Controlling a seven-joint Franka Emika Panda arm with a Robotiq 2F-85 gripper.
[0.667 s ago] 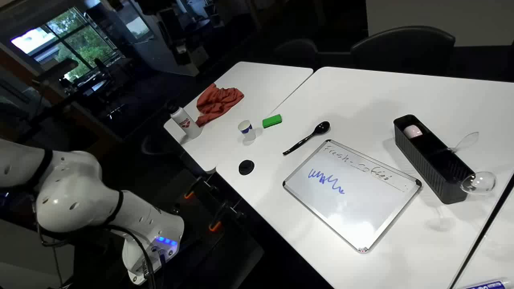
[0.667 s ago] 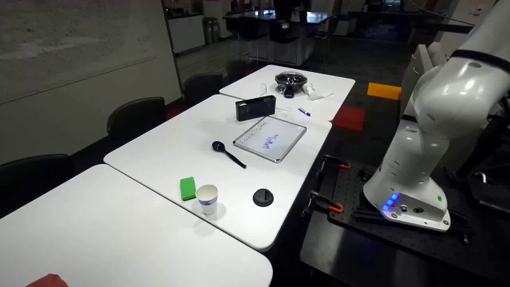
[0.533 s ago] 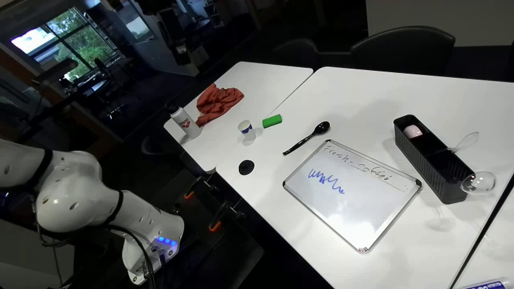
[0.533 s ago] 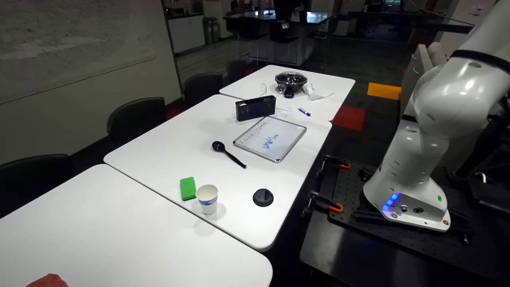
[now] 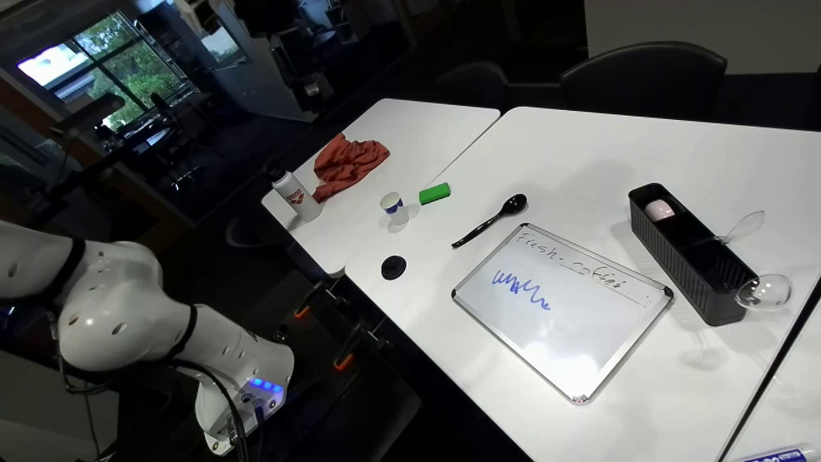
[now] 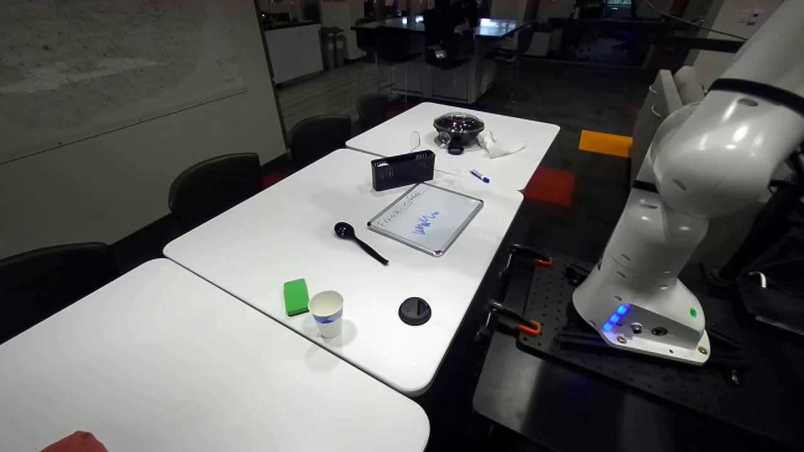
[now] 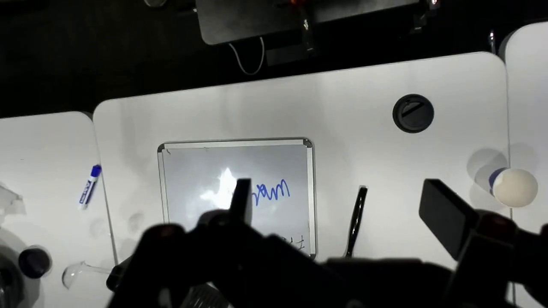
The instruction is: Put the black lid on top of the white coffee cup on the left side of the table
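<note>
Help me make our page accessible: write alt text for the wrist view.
A round black lid lies at upper right on a white table, apart from a white cup at far right. Open, empty fingers hang in the foreground; a black spoon's handle shows between them, a scribbled whiteboard to its left.

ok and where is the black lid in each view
In an exterior view: black lid, just left of and below centre.
In an exterior view: black lid, just right of centre, lower half.
Wrist view: black lid, right of centre, upper half.
Shared landmark: the blue-scribbled whiteboard, in all three views.
</note>
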